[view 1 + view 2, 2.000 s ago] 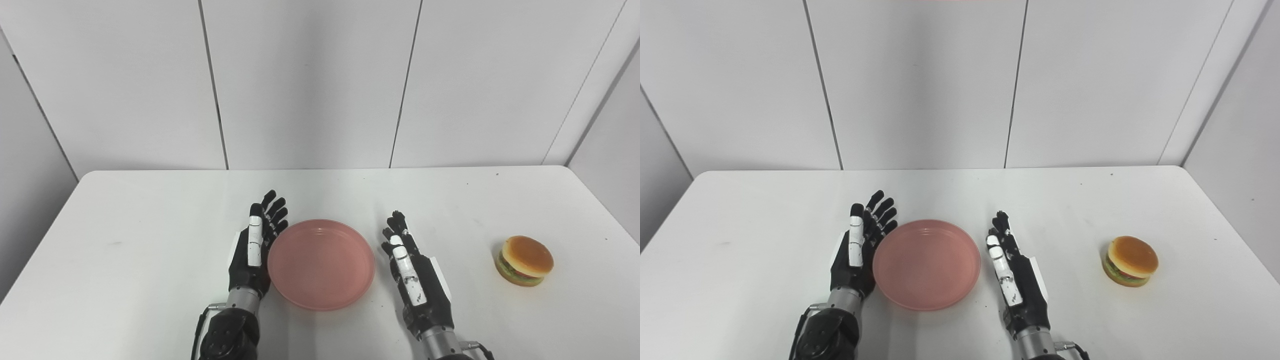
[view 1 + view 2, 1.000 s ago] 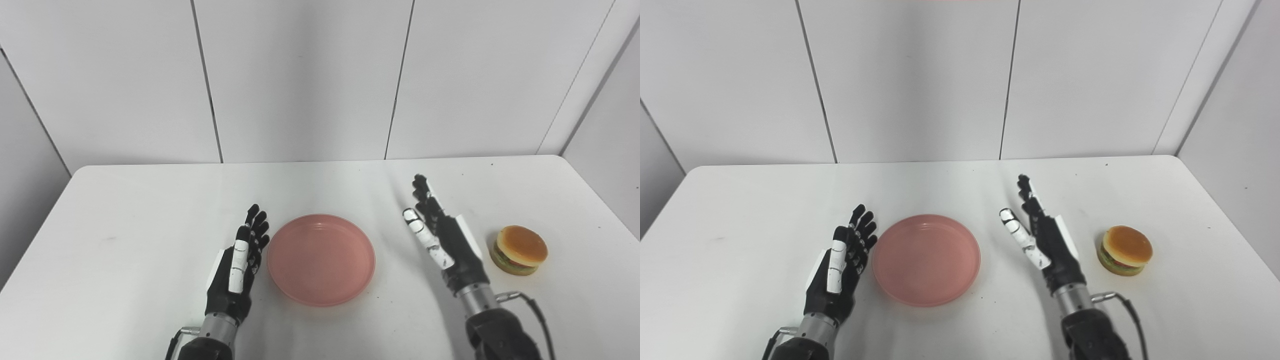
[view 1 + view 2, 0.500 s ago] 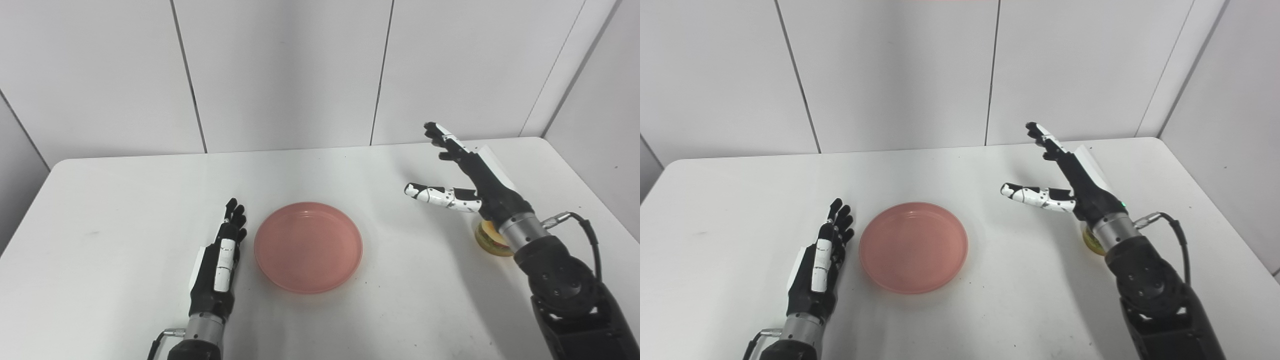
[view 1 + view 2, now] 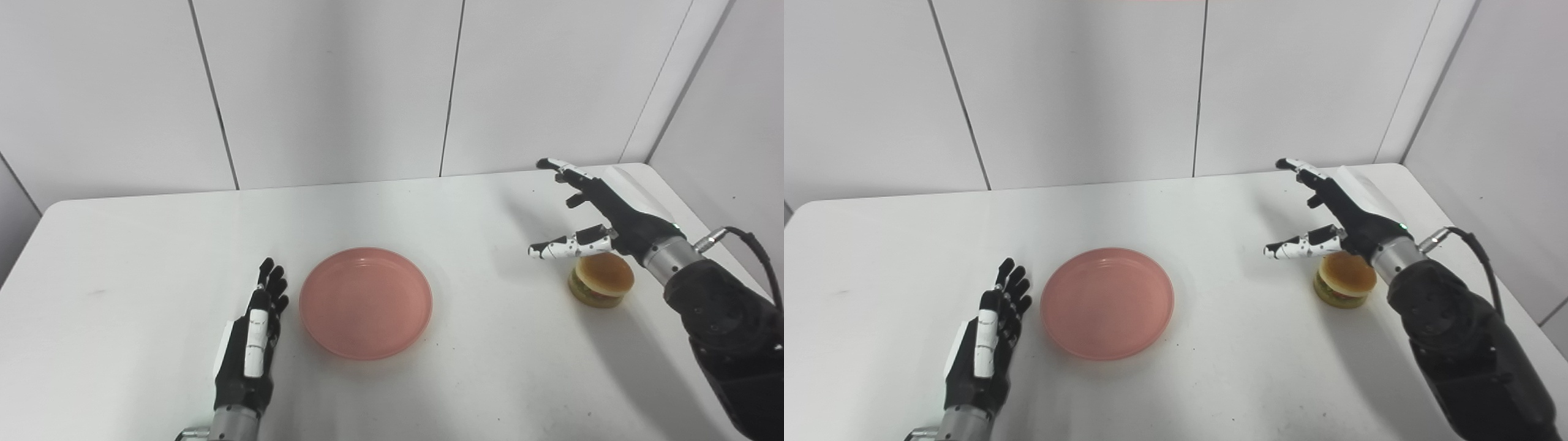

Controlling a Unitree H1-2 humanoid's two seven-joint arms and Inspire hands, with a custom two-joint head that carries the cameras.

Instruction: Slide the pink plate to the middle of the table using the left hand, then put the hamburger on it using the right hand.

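- Right robot hand raised over the right side of the worktop, fingers spread, thumb out, holding nothing.
- Hamburger sits on the worktop just below and on the near side of that palm, not touched; looks like a short drop and close.
- Left robot hand flat, released, just left of the pink plate, apart from its rim.
- Plate near mid-worktop, well left of the hamburger.
- Hamburger's far edge partly hidden by the wrist.

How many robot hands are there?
2. The left black robot hand lies open beside the round pink plate. The right black robot hand is open above the toy hamburger.
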